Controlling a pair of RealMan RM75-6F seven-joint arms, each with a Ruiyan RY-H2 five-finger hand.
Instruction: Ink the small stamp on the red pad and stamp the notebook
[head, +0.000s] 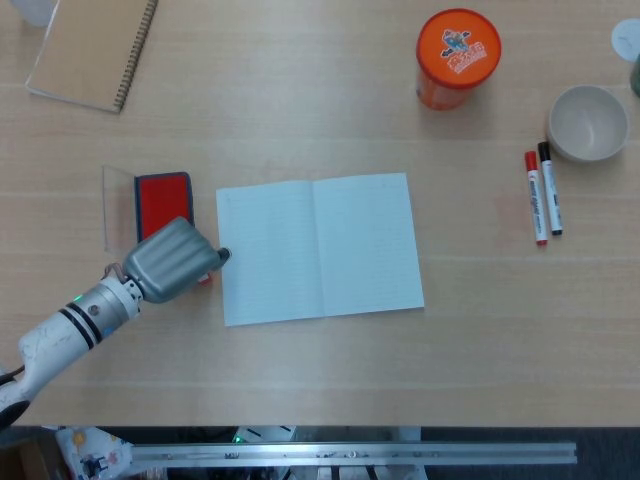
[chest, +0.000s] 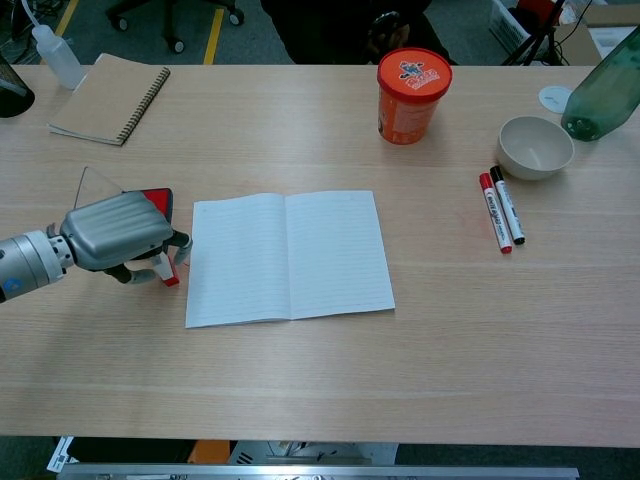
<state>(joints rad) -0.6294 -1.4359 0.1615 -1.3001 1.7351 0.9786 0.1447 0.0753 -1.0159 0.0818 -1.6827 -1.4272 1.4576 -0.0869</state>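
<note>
The open notebook lies flat mid-table, its lined pages blank. The red ink pad sits just left of it, its clear lid folded out to the left. My left hand is curled over the small stamp, which stands on the table between the pad and the notebook's left edge. Only the stamp's white body and red base show below the fingers. My right hand is in neither view.
A spiral notebook lies at the far left with a squeeze bottle beside it. An orange canister stands behind the notebook. On the right are a bowl, two markers and a green bottle.
</note>
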